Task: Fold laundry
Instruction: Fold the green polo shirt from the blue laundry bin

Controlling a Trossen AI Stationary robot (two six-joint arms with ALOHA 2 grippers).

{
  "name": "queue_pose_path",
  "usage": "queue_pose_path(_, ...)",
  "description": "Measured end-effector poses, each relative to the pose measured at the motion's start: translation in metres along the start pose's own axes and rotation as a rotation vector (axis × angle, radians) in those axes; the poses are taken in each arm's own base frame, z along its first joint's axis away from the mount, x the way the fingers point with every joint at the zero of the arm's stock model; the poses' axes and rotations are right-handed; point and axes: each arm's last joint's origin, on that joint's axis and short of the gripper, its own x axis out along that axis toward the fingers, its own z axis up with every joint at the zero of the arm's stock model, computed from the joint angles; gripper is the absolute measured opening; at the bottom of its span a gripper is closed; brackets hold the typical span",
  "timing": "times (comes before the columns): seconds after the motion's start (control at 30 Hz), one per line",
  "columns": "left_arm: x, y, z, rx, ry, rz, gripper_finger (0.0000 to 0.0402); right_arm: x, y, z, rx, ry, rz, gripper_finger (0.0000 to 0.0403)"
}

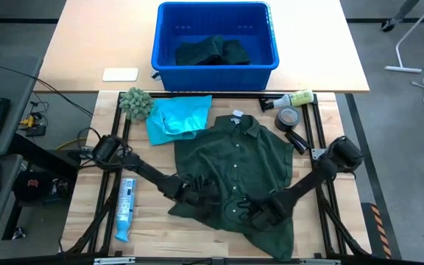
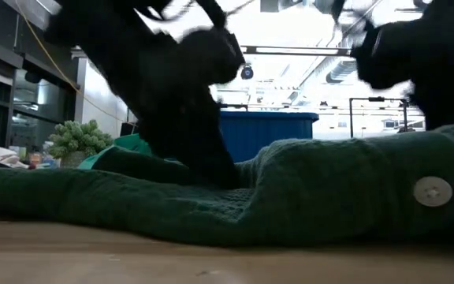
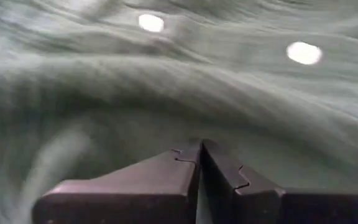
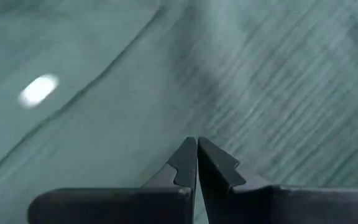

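Note:
A dark green button shirt (image 1: 238,165) lies spread on the table, its collar and white tag (image 1: 238,114) toward the far edge. Its near part is rumpled into a raised fold (image 2: 306,170). A turquoise garment (image 1: 177,116) lies at its far-left corner. My left gripper (image 1: 216,193) is shut, low over the shirt's near-left part, and shows in its wrist view (image 3: 199,148). My right gripper (image 1: 252,213) is shut over the near middle, and shows in its wrist view (image 4: 196,144). White buttons (image 3: 303,53) show ahead of the fingers. My left gripper comes down slanting from the table's left, and its shut fingers (image 2: 211,170) meet the shirt's surface beside the raised fold. No cloth shows between the tips. My right gripper points its shut fingers (image 4: 219,165) at the shirt cloth from the right; whether it touches, I cannot tell.
A blue bin (image 1: 160,55) holding more dark green cloth (image 1: 212,50) stands at the far side. A green succulent plant sits far left. A bottle (image 1: 293,98), a tape roll (image 1: 288,118) and a black marker (image 1: 294,140) lie far right, and a tube (image 1: 126,206) lies near left.

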Motion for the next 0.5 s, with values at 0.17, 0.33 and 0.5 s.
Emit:
queue_pose_path(0.17, 0.015, 0.031, 0.014, 0.062, 0.006, 0.067, 0.0000, 0.020, -0.012, 0.028, 0.068, -0.069, -0.155, 0.0000)
queue_pose_path(0.33, 0.023, 0.063, 0.029, 0.073, 0.005, 0.138, 0.0000, 0.026, -0.031, 0.065, 0.111, -0.179, -0.316, 0.0000)
queue_pose_path(0.5, 0.018, 0.082, 0.038, 0.003, 0.043, 0.154, 0.0000, 0.020, -0.047, 0.089, 0.116, -0.167, -0.403, 0.0000)
